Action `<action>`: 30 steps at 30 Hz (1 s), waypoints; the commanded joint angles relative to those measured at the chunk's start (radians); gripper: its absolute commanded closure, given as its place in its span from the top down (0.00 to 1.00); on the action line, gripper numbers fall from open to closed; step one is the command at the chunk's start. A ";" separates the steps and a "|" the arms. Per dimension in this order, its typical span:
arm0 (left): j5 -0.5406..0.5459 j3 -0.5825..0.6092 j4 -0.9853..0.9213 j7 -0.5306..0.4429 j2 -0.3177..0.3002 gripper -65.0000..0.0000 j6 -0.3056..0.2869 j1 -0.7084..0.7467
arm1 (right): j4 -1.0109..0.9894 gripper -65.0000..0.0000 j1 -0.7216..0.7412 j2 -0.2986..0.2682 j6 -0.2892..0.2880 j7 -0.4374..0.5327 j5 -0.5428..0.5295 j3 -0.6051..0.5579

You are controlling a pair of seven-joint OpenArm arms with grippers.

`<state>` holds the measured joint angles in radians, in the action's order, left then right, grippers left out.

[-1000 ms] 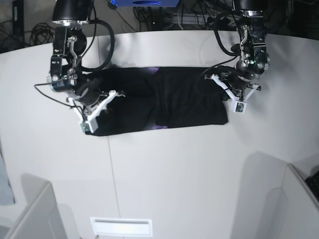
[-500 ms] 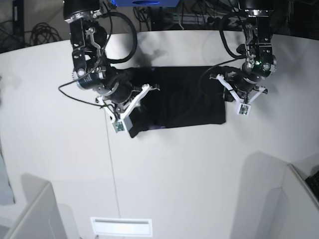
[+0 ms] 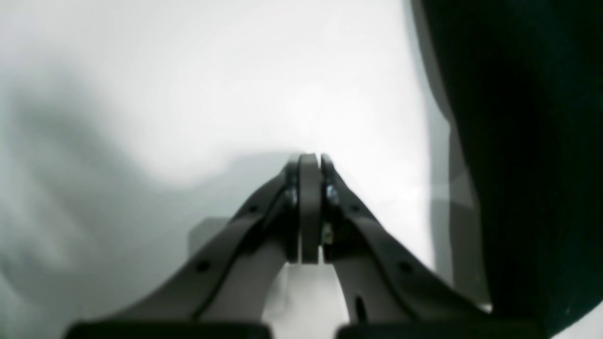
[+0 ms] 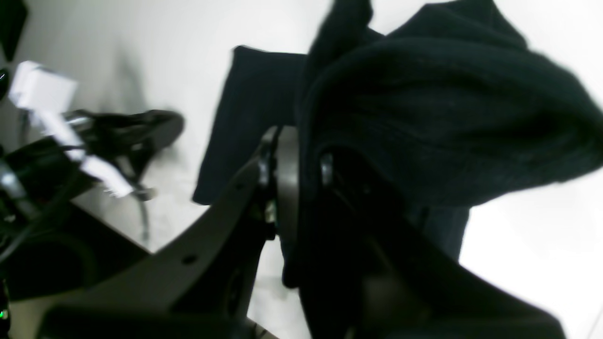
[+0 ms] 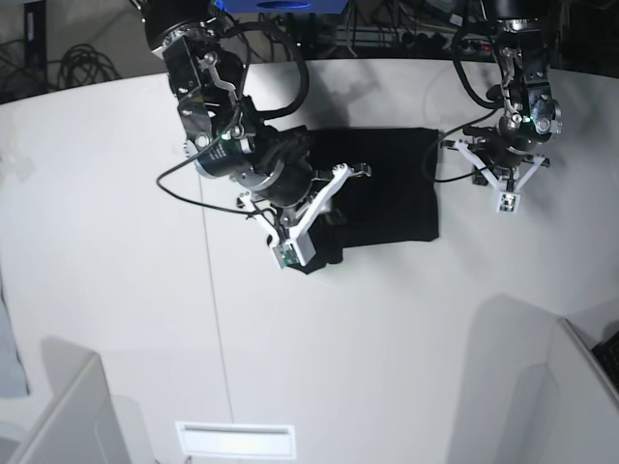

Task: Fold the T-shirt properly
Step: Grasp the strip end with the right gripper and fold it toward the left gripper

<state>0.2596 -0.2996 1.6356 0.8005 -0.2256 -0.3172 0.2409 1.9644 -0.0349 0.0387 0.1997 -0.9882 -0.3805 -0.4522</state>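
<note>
One shirt (image 5: 387, 184), black, on tabletop (image 5: 116, 242). Right jaws (image 4: 301, 174) clenched on its end, now lifted high and being carried toward the other half; fold not yet laid. Left jaws (image 3: 311, 160) clenched empty, drawn clear beside it.

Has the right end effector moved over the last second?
Yes. The right end effector, shut on the T-shirt, has carried the cloth toward the base view's right, across the table seam.

T-shirt (image 5: 392, 184): plain black cloth, lying folded on the table toward twelve o'clock, its nine o'clock end hanging lifted and bunched.
</note>
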 commanded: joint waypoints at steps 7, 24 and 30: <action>0.002 -0.002 0.002 -0.005 -0.011 0.00 -0.001 0.005 | -0.026 0.00 0.057 0.013 0.091 0.033 -0.007 -0.095; 0.002 0.000 -0.002 -0.005 -0.005 0.00 -0.001 0.013 | -0.250 0.00 0.076 0.069 0.091 0.220 -0.007 -0.185; 0.002 0.000 -0.004 -0.005 -0.004 0.00 -0.001 0.015 | -0.296 0.00 0.094 0.073 0.091 0.276 -0.012 -0.207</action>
<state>0.2653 -0.2996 1.6268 0.7776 -0.2237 -0.3172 0.2523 1.6489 0.0376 0.0963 0.2974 -0.7433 -0.3882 -0.6575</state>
